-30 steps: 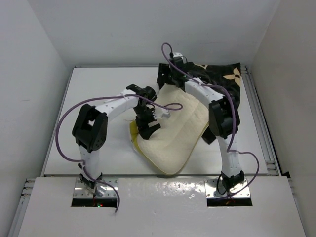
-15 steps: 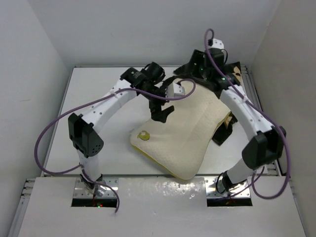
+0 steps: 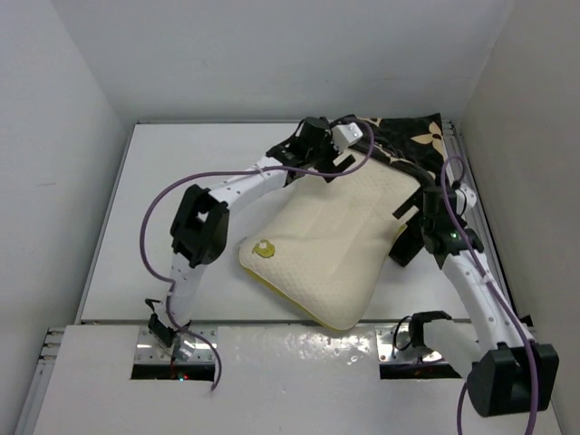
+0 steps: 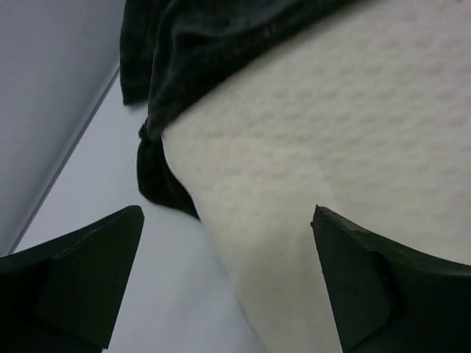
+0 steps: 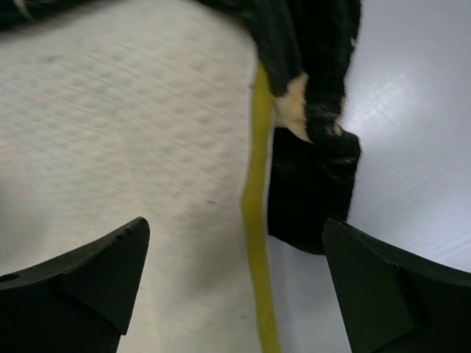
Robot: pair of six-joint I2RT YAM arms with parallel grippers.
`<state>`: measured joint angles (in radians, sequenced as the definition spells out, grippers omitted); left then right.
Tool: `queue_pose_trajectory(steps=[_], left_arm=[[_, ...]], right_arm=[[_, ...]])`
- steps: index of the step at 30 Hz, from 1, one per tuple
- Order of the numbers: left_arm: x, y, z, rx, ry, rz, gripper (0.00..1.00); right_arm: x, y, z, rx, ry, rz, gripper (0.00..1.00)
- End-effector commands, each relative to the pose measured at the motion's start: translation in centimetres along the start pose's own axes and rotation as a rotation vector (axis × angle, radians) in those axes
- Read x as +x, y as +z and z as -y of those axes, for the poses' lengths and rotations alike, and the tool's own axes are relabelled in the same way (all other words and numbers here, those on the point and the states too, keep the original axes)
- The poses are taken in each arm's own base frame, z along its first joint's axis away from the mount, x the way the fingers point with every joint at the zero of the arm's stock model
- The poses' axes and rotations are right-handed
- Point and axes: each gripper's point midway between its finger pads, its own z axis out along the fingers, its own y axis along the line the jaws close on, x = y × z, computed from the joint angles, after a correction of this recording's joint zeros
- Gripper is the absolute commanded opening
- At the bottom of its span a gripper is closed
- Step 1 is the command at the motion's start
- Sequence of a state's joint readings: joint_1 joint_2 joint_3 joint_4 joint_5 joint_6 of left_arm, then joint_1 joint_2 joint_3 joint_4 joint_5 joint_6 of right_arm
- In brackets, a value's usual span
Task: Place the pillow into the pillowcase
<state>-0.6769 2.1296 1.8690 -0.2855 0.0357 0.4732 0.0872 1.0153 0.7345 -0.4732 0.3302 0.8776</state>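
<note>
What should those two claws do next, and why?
Probably close the left claw and the right claw on the pillowcase edge in front of each, ready to tug it further over. Both hang open at the case's mouth, and most of the pillow lies uncovered.

You have the pillow (image 3: 335, 245) lying diagonally, its far end tucked into the pillowcase (image 3: 410, 141) at far right.

Open table (image 3: 145, 163) left of the pillow (image 3: 335, 245); pillowcase (image 3: 412, 145) in far right corner.
</note>
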Motion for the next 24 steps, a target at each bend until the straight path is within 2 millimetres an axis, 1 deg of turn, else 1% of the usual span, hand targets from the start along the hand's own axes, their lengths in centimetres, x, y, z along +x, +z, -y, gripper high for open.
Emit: queue_pose_trajectory(steps=[1, 2, 3, 4, 5, 6, 7, 8, 9, 10, 11, 12, 13, 14, 15, 16, 18, 19, 20, 21, 22, 24], left_arm=[[-8.3, 1.4, -2.3, -0.119, 0.021, 0.275, 1.0], [-9.9, 1.8, -2.4, -0.12, 0.055, 0.344, 1.0], [-9.8, 3.2, -1.9, -0.111, 0.068, 0.36, 1.0], [-10.9, 3.6, -2.3, -0.132, 0.071, 0.419, 1.0], [-11.3, 4.2, -2.1, -0.131, 0.065, 0.451, 1.0], [-11.5, 4.7, -2.0, -0.136, 0.066, 0.471, 1.0], [-11.2, 6.0, -1.2, -0.126, 0.07, 0.484, 1.0], [-11.9, 6.4, -0.1, -0.09, 0.094, 0.523, 1.0], [-11.1, 7.7, 1.2, -0.054, 0.106, 0.517, 1.0], [-11.1, 8.1, 1.9, -0.023, 0.118, 0.524, 1.0], [-11.1, 8.5, 3.4, 0.025, 0.131, 0.533, 1.0], [-10.1, 9.4, 4.5, 0.055, 0.145, 0.518, 1.0], [-9.4, 10.1, 5.7, 0.081, 0.165, 0.497, 1.0], [-8.7, 10.6, 6.2, 0.086, 0.169, 0.479, 1.0], [-7.5, 11.5, 7.0, 0.096, 0.173, 0.449, 1.0], [-7.0, 11.9, 7.2, 0.088, 0.179, 0.436, 0.94], [-5.1, 13.1, 7.4, 0.082, 0.176, 0.395, 0.85], [-4.8, 13.3, 7.2, 0.081, 0.186, 0.388, 0.64], [-4.3, 13.6, 7.2, 0.081, 0.182, 0.377, 0.46], [-4.3, 13.6, 7.1, 0.077, 0.167, 0.376, 0.11], [-4.4, 13.6, 6.8, 0.062, 0.155, 0.372, 0.0], [-4.6, 13.2, 6.7, 0.072, 0.153, 0.363, 0.0]], right_arm=[[0.2, -0.3, 0.8, -0.04, 0.064, 0.03, 0.99], [1.8, 0.2, 1.4, -0.055, 0.066, -0.013, 0.99], [1.6, 0.3, 1.0, -0.097, 0.081, 0.007, 0.99], [2.2, 0.6, 0.8, -0.125, 0.086, -0.006, 0.99], [4.1, 1.0, 0.9, -0.162, 0.087, -0.062, 0.99], [3.8, 1.1, -0.3, -0.229, 0.096, -0.041, 0.99], [4.4, 1.3, -0.6, -0.266, 0.096, -0.052, 0.99], [5.2, 1.9, 0.3, -0.262, 0.115, -0.061, 0.99], [4.9, 2.2, -0.2, -0.292, 0.134, -0.035, 0.99], [5.5, 2.3, -0.4, -0.316, 0.142, -0.051, 0.99], [6.1, 2.6, 0.0, -0.316, 0.151, -0.055, 0.99], [6.1, 2.7, -0.3, -0.335, 0.163, -0.051, 0.99], [6.6, 3.1, 0.0, -0.323, 0.167, -0.065, 0.99], [6.4, 3.2, -0.1, -0.329, 0.168, -0.059, 0.99], [6.8, 3.7, 0.1, -0.314, 0.169, -0.072, 0.99], [6.5, 3.9, 0.0, -0.317, 0.17, -0.068, 0.99], [6.1, 4.2, -0.7, -0.347, 0.164, -0.072, 0.98], [5.8, 4.6, -1.0, -0.344, 0.162, -0.082, 0.96], [5.6, 4.9, -1.3, -0.349, 0.156, -0.09, 0.94], [5.5, 5.3, -2.0, -0.357, 0.151, -0.116, 0.89], [5.8, 5.5, -2.1, -0.359, 0.146, -0.135, 0.86], [5.7, 5.9, -2.7, -0.373, 0.15, -0.147, 0.8]])
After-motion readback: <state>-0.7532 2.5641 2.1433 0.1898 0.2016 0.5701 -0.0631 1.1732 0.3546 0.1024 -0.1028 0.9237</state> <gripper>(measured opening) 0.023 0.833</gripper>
